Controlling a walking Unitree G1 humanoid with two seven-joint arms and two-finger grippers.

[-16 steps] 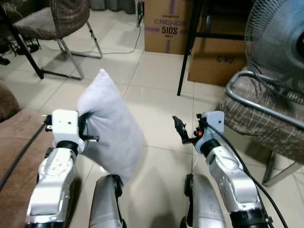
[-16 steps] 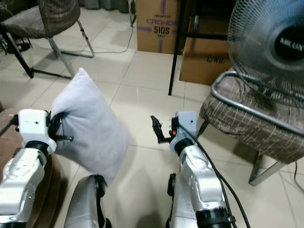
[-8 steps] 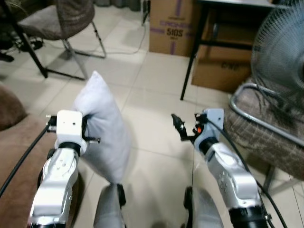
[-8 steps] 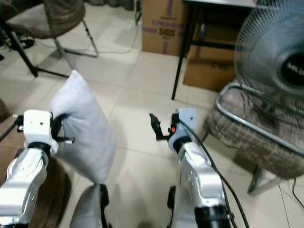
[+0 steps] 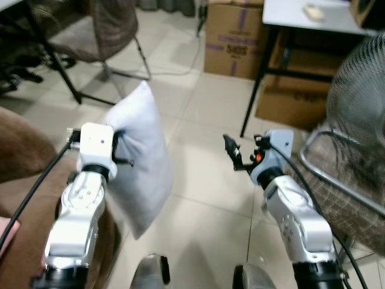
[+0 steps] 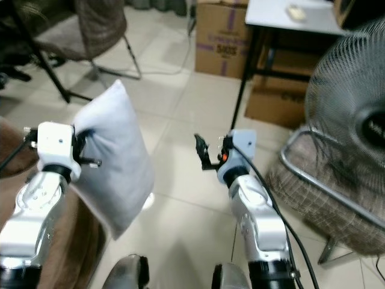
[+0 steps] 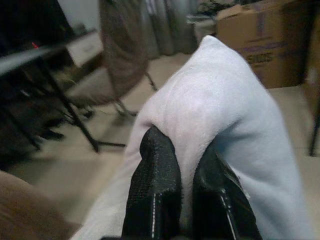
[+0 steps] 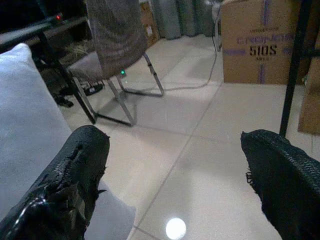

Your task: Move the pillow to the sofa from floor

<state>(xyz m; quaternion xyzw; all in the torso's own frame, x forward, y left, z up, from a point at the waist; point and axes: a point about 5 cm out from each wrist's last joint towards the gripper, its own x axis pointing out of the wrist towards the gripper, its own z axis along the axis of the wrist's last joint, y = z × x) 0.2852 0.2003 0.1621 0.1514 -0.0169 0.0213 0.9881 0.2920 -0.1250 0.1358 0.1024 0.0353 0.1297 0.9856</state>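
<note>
A pale blue-white pillow [image 5: 143,153] hangs in the air above the tiled floor, one corner up and one down. My left gripper [image 7: 182,172] is shut on its edge, the two black fingers [image 7: 155,185] pinching a fold of fabric. The brown sofa [image 5: 27,198] lies at my lower left, and the pillow hangs just beside its edge. My right gripper [image 5: 230,150] is held up in front of me, to the right of the pillow, open and holding nothing; its fingers [image 8: 75,170] stand wide apart.
A padded chair [image 5: 99,30] on metal legs stands at the back left. Cardboard boxes [image 5: 231,39] and a white table [image 5: 307,15] with black legs are at the back. A standing fan [image 5: 361,84] and a metal-framed seat [image 5: 337,186] are close on my right.
The camera has swung left, bringing more of the sofa into view. My left gripper still holds the pillow, now higher and nearer the sofa's edge. The right gripper has risen too.
</note>
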